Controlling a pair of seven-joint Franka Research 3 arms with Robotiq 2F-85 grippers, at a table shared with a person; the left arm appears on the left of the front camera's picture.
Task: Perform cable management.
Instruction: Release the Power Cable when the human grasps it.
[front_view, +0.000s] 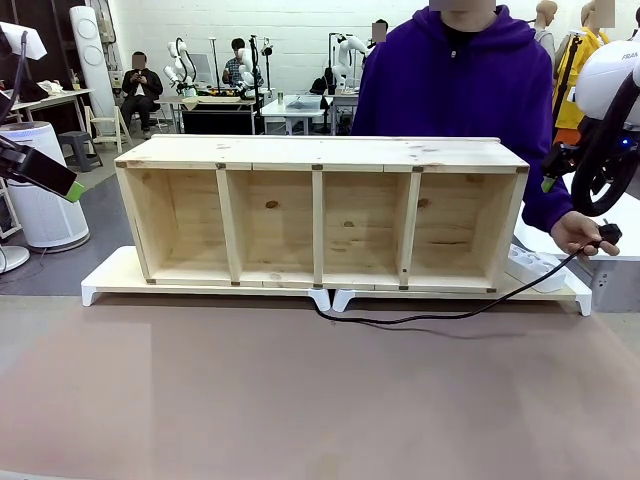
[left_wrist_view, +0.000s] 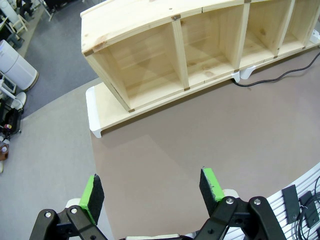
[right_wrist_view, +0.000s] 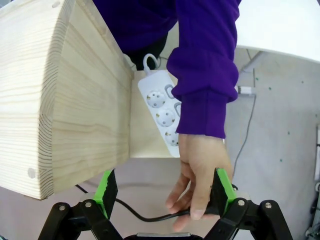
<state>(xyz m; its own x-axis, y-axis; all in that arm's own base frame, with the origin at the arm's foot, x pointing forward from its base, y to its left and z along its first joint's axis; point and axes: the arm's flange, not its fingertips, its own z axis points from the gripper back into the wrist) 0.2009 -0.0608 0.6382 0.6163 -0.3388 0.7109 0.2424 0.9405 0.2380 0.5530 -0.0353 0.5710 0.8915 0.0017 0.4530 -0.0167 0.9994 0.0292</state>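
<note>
Grippers, two: the left gripper (left_wrist_view: 152, 192) hangs spread and empty above the brown table (front_view: 300, 400); the right gripper (right_wrist_view: 162, 192) gapes above a person's hand (right_wrist_view: 200, 172) pinching one black cable (front_view: 420, 318), which trails left to a four-bay wooden shelf (front_view: 320, 210), one white power strip (right_wrist_view: 160, 110) beyond.

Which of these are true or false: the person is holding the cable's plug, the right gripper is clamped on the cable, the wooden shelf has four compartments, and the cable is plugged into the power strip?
1. The person's hand holds the plug end of the cable. True.
2. The right gripper is clamped on the cable. False: its jaws stand open above the hand.
3. The wooden shelf has four compartments. True.
4. The cable is plugged into the power strip. False: the plug is in the hand, apart from the strip.
5. The left gripper is shut. False: it is open and empty.
</note>
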